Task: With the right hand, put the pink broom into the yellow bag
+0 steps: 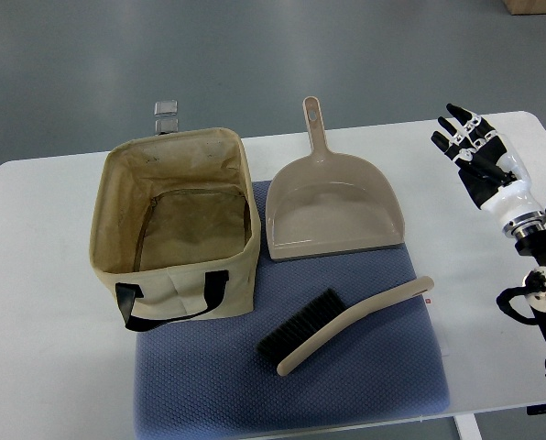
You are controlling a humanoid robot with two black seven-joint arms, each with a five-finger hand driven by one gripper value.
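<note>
The right hand (475, 151) is open and holds nothing; the broom (342, 325) lies to its left, and the bag (177, 229) sits farther left.

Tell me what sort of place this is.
Probably a robot test lab rather than a home: a white table on bare grey floor, a robot hand at its edge, and props staged on a blue mat.

Right hand (479, 156): black-and-white jointed fingers (460, 128), white wrist, black cables.

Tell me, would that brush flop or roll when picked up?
Probably neither. The brush has a curved, solid-looking handle, so it likely stays stiff and won't roll. Its dark bristles may bend. It looks light, though perhaps heavier at the bristle end.
</note>
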